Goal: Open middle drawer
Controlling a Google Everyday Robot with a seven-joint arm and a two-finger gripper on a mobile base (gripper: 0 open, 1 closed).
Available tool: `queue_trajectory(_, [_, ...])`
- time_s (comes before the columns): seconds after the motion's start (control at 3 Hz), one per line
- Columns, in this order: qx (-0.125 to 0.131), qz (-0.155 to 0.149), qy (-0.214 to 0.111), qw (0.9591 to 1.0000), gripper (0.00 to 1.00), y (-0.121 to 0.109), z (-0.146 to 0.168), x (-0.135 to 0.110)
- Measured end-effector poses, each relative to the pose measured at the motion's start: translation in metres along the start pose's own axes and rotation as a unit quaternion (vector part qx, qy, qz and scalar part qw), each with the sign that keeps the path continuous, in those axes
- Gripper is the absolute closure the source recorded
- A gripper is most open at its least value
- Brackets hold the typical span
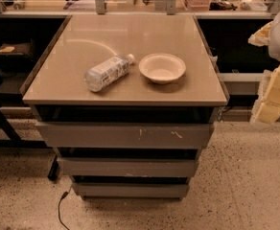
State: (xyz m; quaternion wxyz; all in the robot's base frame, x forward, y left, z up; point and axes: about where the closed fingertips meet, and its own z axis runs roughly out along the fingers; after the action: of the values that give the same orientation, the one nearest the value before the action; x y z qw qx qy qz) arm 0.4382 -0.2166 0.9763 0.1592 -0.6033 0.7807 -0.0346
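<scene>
Speckled floor (255,186) surrounds a grey cabinet (34,111) with a loaded tabletop (130,37). Its middle drawer (128,167), at six o'clock, looks shut and handle-less; a pull could slip or catch the scratched front (125,135) above. At three o'clock, well apart, hangs the gripper (273,97), wide open. Jerking might roll the bottle (106,72) beside the bowl (162,67).

Plastic bottle (106,72) and bowl (162,67) sitting on worktop (130,32)
The bottle is lying sideways just left of the bowl; pincer (273,94) is hanging well right of it.

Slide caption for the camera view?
Cabinet with middle drawer closed, bottle and bowl on top, tool at right edge.
</scene>
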Motion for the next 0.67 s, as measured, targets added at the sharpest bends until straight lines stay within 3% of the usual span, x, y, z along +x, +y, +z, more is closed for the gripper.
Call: queue_trajectory(0.67, [-0.012,0.004,-0.016,0.9998,0.0,0.0097,0.0071,-0.0022])
